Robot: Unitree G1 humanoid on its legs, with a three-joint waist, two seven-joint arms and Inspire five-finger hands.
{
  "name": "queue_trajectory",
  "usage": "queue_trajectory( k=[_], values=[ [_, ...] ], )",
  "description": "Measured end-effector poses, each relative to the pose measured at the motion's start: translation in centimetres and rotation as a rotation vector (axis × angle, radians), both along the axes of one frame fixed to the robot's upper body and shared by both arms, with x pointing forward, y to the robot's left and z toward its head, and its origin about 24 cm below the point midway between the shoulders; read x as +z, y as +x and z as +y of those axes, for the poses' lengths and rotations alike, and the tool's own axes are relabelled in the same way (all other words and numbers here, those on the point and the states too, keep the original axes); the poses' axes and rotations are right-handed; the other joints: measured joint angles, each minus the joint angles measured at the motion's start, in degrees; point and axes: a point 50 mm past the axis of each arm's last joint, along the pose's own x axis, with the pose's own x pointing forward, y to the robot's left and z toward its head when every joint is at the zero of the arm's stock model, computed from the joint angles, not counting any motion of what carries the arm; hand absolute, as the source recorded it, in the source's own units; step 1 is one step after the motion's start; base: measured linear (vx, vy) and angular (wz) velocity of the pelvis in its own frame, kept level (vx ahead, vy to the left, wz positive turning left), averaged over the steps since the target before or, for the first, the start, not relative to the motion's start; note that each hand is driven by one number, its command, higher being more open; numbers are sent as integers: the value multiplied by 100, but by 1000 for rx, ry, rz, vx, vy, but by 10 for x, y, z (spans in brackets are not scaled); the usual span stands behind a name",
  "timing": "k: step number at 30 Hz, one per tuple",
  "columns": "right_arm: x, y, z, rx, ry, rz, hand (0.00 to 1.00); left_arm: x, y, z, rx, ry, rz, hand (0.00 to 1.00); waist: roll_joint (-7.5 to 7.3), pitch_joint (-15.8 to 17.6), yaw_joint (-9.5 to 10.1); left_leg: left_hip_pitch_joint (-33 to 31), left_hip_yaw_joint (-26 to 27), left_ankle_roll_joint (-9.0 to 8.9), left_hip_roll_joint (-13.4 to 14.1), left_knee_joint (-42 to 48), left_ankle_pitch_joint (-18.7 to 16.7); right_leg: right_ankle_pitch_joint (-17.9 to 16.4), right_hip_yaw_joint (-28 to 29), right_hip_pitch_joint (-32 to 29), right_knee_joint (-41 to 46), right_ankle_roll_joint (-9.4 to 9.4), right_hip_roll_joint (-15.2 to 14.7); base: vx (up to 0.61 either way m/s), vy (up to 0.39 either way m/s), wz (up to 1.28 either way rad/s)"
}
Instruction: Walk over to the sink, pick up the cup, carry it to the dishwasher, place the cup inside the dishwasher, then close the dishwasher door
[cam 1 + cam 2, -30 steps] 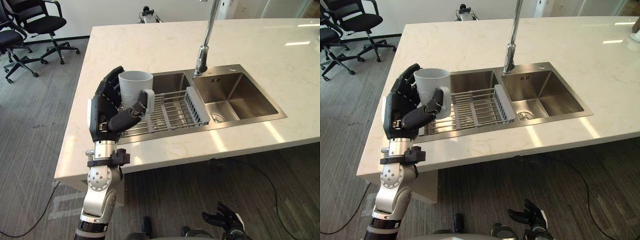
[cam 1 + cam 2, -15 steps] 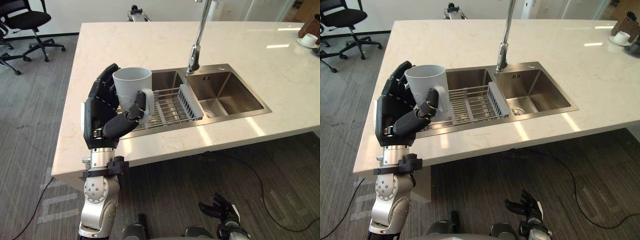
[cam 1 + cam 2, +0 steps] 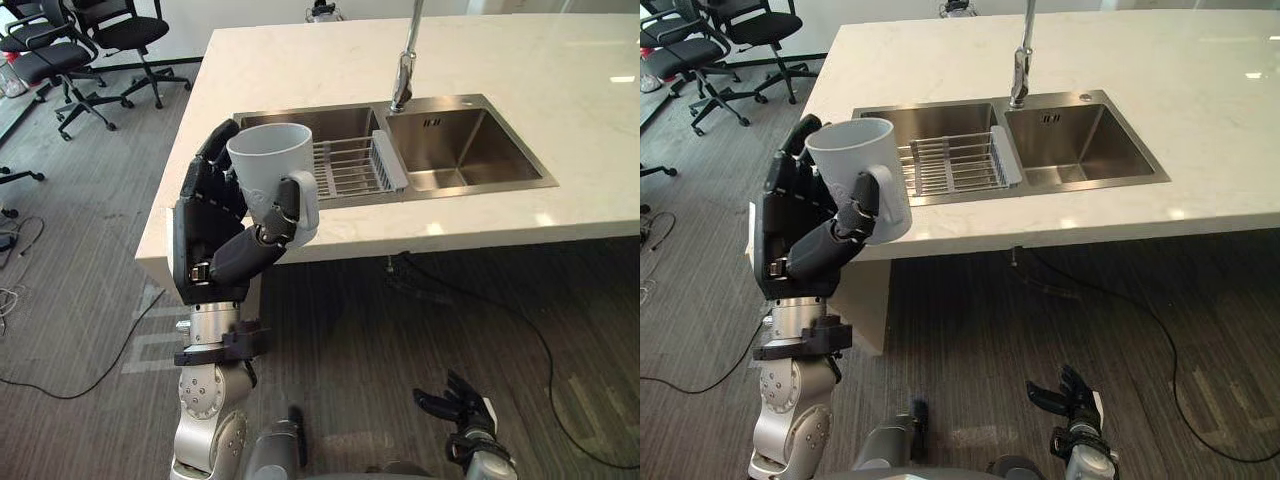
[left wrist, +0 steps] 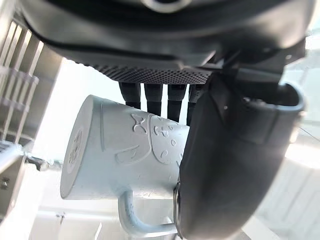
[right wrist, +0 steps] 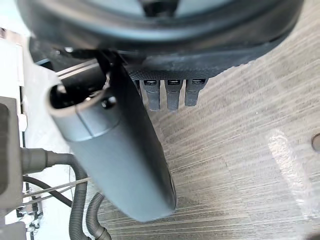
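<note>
Holds the cup (image 3: pixel 268 165) up in the air with the left hand (image 3: pixel 212 240). Wraps the fingers round the far side of the cup and presses the thumb against it, right by the handle. A white cup, mouth up, tipped a little, with the handle on the right. Seen in front of the near left corner of the bench (image 3: pixel 300 60) and lifted clear of it, well away from the sink (image 3: pixel 470 150). Up close from the left wrist, the same tight hold, with a raised pattern on the side of the cup.

Hangs the right hand (image 3: pixel 1072 398) low on the near right, over the grey floor (image 3: pixel 400 320). Fingers spread out and loose there, with the thumb out to one side.

Behind the cup, a pale stone bench with bright spots of light on top. Set into it, a shiny steel sink. Two bowls in the sink, side by side. In the left bowl, a wire rack (image 3: pixel 345 165). At the far edge, between the two bowls, a tall tap (image 3: pixel 405 70). Far left on the floor, black chairs (image 3: pixel 120 30) on wheels, well apart from the bench.
</note>
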Motion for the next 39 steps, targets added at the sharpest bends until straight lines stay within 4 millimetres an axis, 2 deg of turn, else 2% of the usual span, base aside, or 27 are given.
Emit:
queue_trajectory(
  k=[1, 2, 3, 4, 7, 9, 13, 15, 16, 17, 18, 19, 20, 21, 22, 25, 26, 27, 28, 29, 30, 31, 34, 36, 37, 38, 39],
  values=[
    [-1, -4, -1, -8, 0, 11, 90, 0, 0, -3, -11, -2, 1, 30, 29, -61, -69, 221, -4, -51, 49, -152, -106, 17, -76, -10, -48, 57, -19, -125, 125, 52],
    [-3, -9, -5, -33, -2, 25, 90, 0, 3, -6, -29, 2, -4, 30, 96, -202, -107, 553, -80, -249, -4, -1026, -325, -160, -88, -84, -186, 300, -28, -103, 151, 50],
    [-5, -8, -2, -38, 12, 32, 90, 0, 6, -6, -26, 7, -10, 30, 65, -220, -98, 611, -71, -257, -107, -1260, -281, -253, -51, -102, -237, 390, -69, -121, 190, 43],
    [-9, -9, 4, -39, 30, 49, 90, -5, 11, -5, -21, 22, 18, 30, -40, -218, -82, 664, -114, -169, -286, -1539, -74, -99, 0, -102, -352, 452, -184, -79, 152, 30],
    [-17, -17, 15, -40, 75, 83, 90, -25, 20, -1, -3, 17, 123, 30, -106, -254, -74, 669, -289, -30, -550, -1601, 54, 32, 31, 78, -549, 602, -358, -53, 156, 38],
    [-19, -17, 16, -39, 83, 93, 90, -26, 20, 1, 7, 18, 135, 30, -109, -255, -61, 661, -331, 17, -628, -1596, 81, 69, 55, 98, -551, 632, -410, -19, 124, 25],
    [-20, -5, 18, -27, 89, 90, 90, -26, 17, 8, 29, 39, 132, 30, -116, -260, -3, 608, -345, 92, -683, -1448, 8, 178, 155, 73, -476, 667, -446, -33, 92, 2],
    [-18, 0, 17, -21, 84, 76, 90, -27, 16, 8, 25, 39, 138, 30, -140, -243, 39, 567, -336, 84, -720, -1277, -172, 59, 172, -44, -141, 727, -509, -40, 67, 1],
    [-17, 2, 16, -19, 78, 72, 90, -28, 15, 6, 18, 36, 145, 30, -166, -208, 34, 575, -403, 125, -761, -1175, -250, -37, 148, -131, 289, 801, -614, -38, 48, 34],
    [-17, 2, 15, -21, 73, 74, 90, -29, 14, 5, 16, 33, 152, 30, -168, -192, -4, 584, -542, 211, -825, -1085, -342, -23, 194, -365, 1010, 872, -664, -28, 54, 53],
    [-17, 1, 15, -22, 71, 76, 90, -29, 14, 5, 18, 33, 153, 30, -174, -188, -35, 584, -651, 229, -864, -1045, -358, -17, 236, -490, 1384, 912, -691, 11, 34, 81],
    [-17, 0, 16, -22, 72, 75, 90, -26, 13, 6, 22, 34, 144, 30, -216, -159, -44, 608, -871, 263, -936, -1018, -365, 59, 466, -755, 2120, 966, -691, 85, 11, 105],
    [-17, 0, 19, -9, 75, 76, 90, -24, 12, 6, 27, 31, 135, 30, -180, -131, -49, 621, -1136, 288, -962, -998, -369, -141, 842, -976, 2534, 954, -568, 122, -49, 126],
    [-14, 3, 22, 13, 72, 63, 90, -22, 11, 7, 42, 20, 128, 30, -180, -131, -25, 606, -1369, 308, -964, -988, -357, -371, 1135, -1069, 2555, 977, -399, 129, -76, 107],
    [-12, 5, 23, 24, 70, 48, 90, -21, 11, 9, 52, 14, 126, 30, -183, -133, -1, 588, -1473, 320, -970, -986, -349, -452, 1275, -1129, 2516, 965, -327, 106, -125, 100],
    [1, 20, 27, 48, 63, -42, 90, -19, 9, 12, 86, -15, 118, 30, -200, -142, -11, 518, -2036, 184, -1034, -949, -386, -633, 2075, -1292, 2123, 956, 19, 98, -192, 94],
    [6, 24, 28, 54, 56, -69, 90, -18, 8, 12, 98, -37, 117, 30, -287, -196, -18, 456, -2260, 44, -1104, -823, -460, -611, 2323, -1251, 1706, 960, 61, 163, -378, 127],
    [9, 26, 28, 58, 49, -88, 90, -18, 7, 14, 109, -45, 110, 30, -369, -236, -6, 344, -2479, -124, -1224, -551, -602, -321, 2236, -1207, 1370, 1049, -59, 174, -399, 119],
    [10, 27, 25, 63, 40, -88, 90, -21, 7, 13, 113, -59, 126, 30, -253, -252, -14, 302, -2622, -186, -1162, -436, -676, -366, 2041, -1146, 1436, 979, 9, 178, -329, 106],
    [10, 27, 23, 66, 27, -86, 90, -25, 3, 12, 118, -86, 149, 30, -119, -329, 61, 304, -2784, -285, -960, -407, -742, -423, 1755, -1081, 1396, 852, 152, 202, -301, 79],
    [11, 27, 22, 67, 24, -90, 90, -26, 2, 10, 115, -92, 154, 30, -21, -369, 85, 297, -2796, -330, -898, -402, -709, -422, 1630, -1010, 1362, 841, 179, 206, -282, 86],
    [12, 27, 21, 68, 21, -91, 90, -27, 2, 8, 103, -98, 163, 30, 4, -377, 83, 282, -2746, -346, -804, -406, -654, -419, 1409, -869, 1270, 833, 209, 182, -260, 95],
    [14, 27, 22, 60, 19, -104, 90, -27, 2, 1, 61, -108, 159, 30, 7, -379, 112, 287, -1731, -280, -381, -337, -573, -418, 743, -364, 1015, 831, 286, 117, -216, 113],
    [19, 28, 20, 48, 7, -130, 90, -26, 2, -1, 46, -104, 152, 30, -7, -379, 113, 272, -512, -165, -67, -361, -508, -418, 320, -112, 906, 830, 259, 88, -124, 115],
    [19, 27, 19, 42, 3, -133, 90, -26, 2, -1, 41, -104, 151, 30, -22, -379, 112, 271, -219, -138, -9, -398, -491, -418, 221, -65, 873, 830, 235, 60, -33, 122],
    [20, 27, 16, 24, -2, -134, 90, -26, 2, -2, 33, -106, 150, 30, -21, -383, 112, 267, 369, -40, 69, -458, -427, -420, 8, -2, 826, 827, 164, 59, -5, 102],
    [19, 26, 14, 14, -4, -131, 90, -26, 2, -3, 26, -104, 150, 30, -33, -377, 108, 267, 624, 5, 72, -506, -377, -421, -90, 36, 790, 825, 119, 89, 20, 132]
  ],
)
